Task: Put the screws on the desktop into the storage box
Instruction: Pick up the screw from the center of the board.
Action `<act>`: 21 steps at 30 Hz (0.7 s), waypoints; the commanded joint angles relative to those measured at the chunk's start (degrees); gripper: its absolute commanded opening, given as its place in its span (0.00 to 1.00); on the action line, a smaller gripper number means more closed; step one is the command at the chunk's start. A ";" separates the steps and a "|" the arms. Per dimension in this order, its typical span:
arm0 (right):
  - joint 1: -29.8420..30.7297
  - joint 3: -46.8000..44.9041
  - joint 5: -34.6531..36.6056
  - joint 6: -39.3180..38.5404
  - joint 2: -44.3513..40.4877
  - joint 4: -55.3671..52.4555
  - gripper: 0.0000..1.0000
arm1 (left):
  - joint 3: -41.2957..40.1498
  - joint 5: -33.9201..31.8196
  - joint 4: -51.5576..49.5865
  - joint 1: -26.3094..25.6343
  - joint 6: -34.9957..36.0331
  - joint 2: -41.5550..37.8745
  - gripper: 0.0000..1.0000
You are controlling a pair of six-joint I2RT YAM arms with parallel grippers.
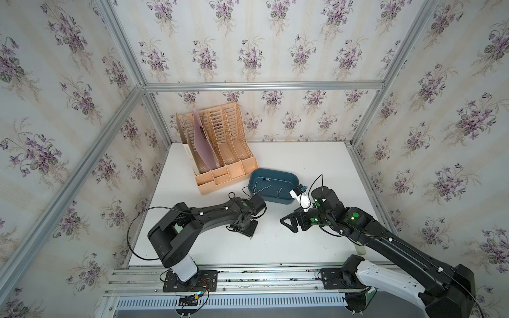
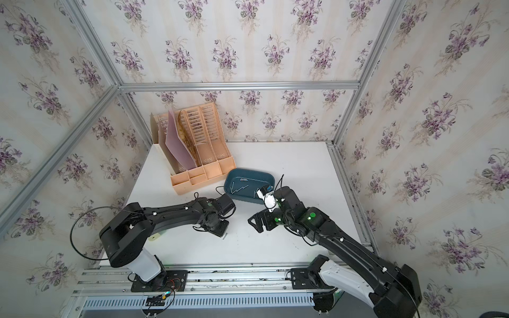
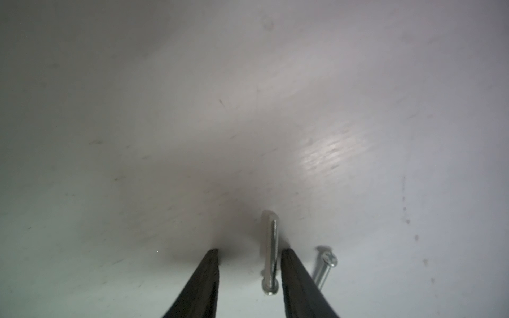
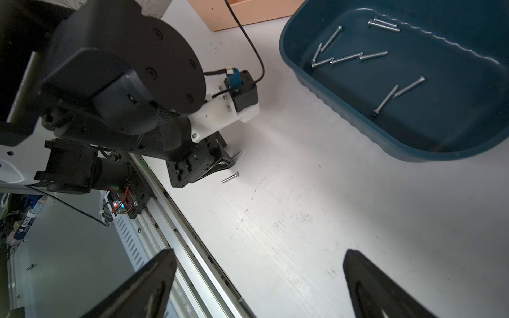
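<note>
**Two screws loose on the bench, the rest lying in the teal box**

The white bench [image 1: 303,159], edged by aluminium rails, is carrying everything. At its far left a peach slotted file organizer [image 1: 220,154] is standing with a pink folder [image 1: 202,140] leaning in one upright slot.

Just beside the organizer's front corner, the dark teal storage box [image 1: 278,200] is sitting with no lid. About nine screws [image 4: 386,99] are lying flat on its floor, pointing in assorted directions. Two of them are resting side by side along one long wall.

The right gripper [image 4: 259,252] is hovering above the bench near the box, its fingers spread wide with nothing between them.

The left gripper [image 3: 249,251] is down at the bench surface in front of the box. Its fingers are standing a narrow gap apart and are not clamping anything.

One long screw [image 3: 271,253] is lying flat in that gap, its long axis running parallel to the fingers. Its head is facing the wrist and its tip is pointing away. It is just beside one finger [image 3: 296,280]; whether they are touching is unclear.

A second screw [image 3: 325,268] is lying just outside that finger. Its cross-slot head is pointing away from the wrist and its shank is partly hidden.
</note>
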 commanded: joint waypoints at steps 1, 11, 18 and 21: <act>-0.11 0.20 0.19 -0.62 0.17 1.32 1.00 | 0.57 -1.30 -0.30 -0.39 -1.14 0.98 0.38; -0.03 0.37 0.61 -0.88 0.31 1.25 1.00 | 0.50 -0.51 -0.18 -0.72 -1.06 3.35 0.19; -0.06 0.40 0.73 -0.92 0.14 1.08 1.00 | 0.51 0.11 0.15 -0.79 -0.88 3.11 0.07; -0.03 0.43 0.80 -0.81 -0.16 1.20 1.00 | 0.82 -0.46 -0.37 -0.68 -0.80 2.80 0.02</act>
